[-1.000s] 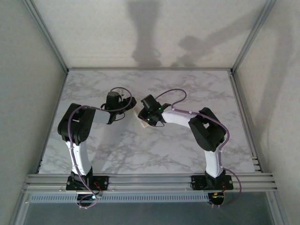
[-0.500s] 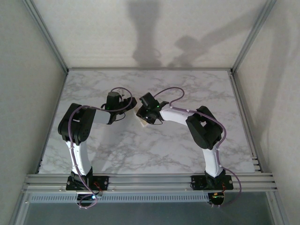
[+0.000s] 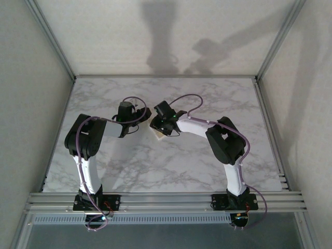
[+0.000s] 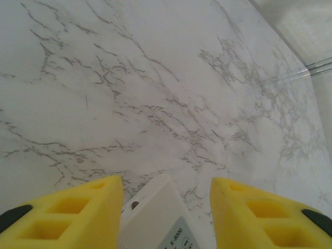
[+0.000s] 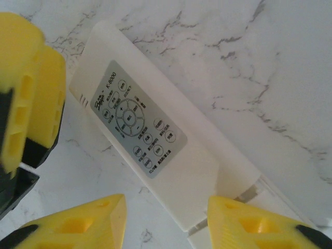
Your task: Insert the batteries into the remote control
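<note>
Seen from above, the slim white rectangular plastic remote control (image 3: pixel 157 135) lies flat on the white, grey-veined marble tabletop (image 3: pixel 207 98) between pale walls (image 3: pixel 31 78), with the left gripper (image 3: pixel 145 112) and right gripper (image 3: pixel 156 126) meeting over it. At the left wrist, the left gripper (image 4: pixel 166 207) has its yellow foam fingers (image 4: pixel 67 212) apart around the remote's end, one just beside its edge and the other clear. At the right wrist, the remote (image 5: pixel 155 140) lies face up showing a grey button panel (image 5: pixel 136 126), and the right gripper (image 5: pixel 166 220) has one finger over its lower part and the other off beside it, fingers apart, clamping nothing.
</note>
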You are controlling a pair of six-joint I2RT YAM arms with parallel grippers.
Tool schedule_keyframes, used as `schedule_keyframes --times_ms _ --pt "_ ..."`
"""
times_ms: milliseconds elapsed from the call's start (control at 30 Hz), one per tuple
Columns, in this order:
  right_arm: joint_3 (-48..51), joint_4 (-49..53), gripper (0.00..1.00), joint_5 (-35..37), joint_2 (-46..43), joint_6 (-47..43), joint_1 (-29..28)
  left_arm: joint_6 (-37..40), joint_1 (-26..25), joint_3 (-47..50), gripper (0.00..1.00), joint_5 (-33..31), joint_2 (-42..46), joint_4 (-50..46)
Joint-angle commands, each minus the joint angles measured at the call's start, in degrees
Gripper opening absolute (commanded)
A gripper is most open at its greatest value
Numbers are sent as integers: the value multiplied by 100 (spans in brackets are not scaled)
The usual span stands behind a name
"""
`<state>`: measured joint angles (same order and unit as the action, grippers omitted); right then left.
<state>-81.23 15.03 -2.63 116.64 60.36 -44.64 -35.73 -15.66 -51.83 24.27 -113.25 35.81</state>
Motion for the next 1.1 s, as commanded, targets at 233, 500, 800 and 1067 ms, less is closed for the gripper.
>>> schedule_keyframes --times_ms 233,500,800,1067 --pt "749 401 49 411 -1277 -496 62 171 -111 72 47 27 40 -204" --pt "1697 290 50 539 -1840 -260 62 56 -325 326 46 -69 236 -255" --pt "2045 98 45 501 -1788 -110 111 -130 -560 657 46 -247 492 -270" --pt "2104 -126 43 357 -1572 19 158 -255 -640 929 45 -390 780 -312"
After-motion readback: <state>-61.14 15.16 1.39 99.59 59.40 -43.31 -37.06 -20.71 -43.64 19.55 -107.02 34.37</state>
